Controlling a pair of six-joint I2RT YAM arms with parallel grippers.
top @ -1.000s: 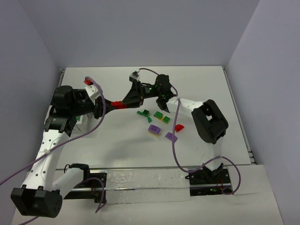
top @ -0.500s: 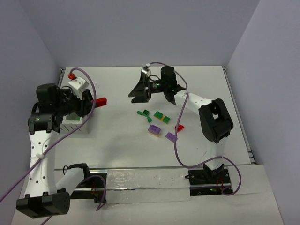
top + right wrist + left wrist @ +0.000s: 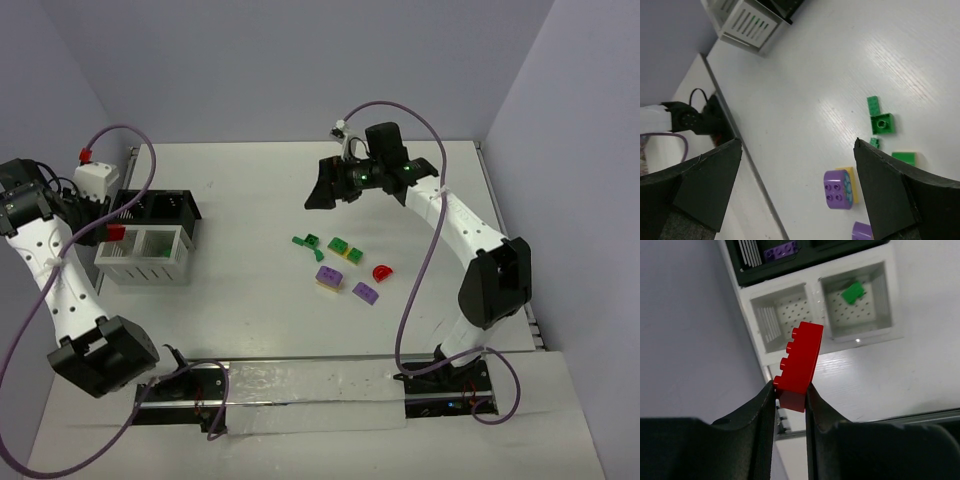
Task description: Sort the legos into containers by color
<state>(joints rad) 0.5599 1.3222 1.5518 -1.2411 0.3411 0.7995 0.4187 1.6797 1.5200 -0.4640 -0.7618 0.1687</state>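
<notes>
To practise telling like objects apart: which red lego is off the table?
The long red brick, clamped in the left gripper above the white box; the red half-round lies on the table.

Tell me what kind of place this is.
Probably a robotics lab test cell: a white table boxed in by plain walls, a left arm and right arm mounted at its near edge, plus legos and a sorting box.
</notes>
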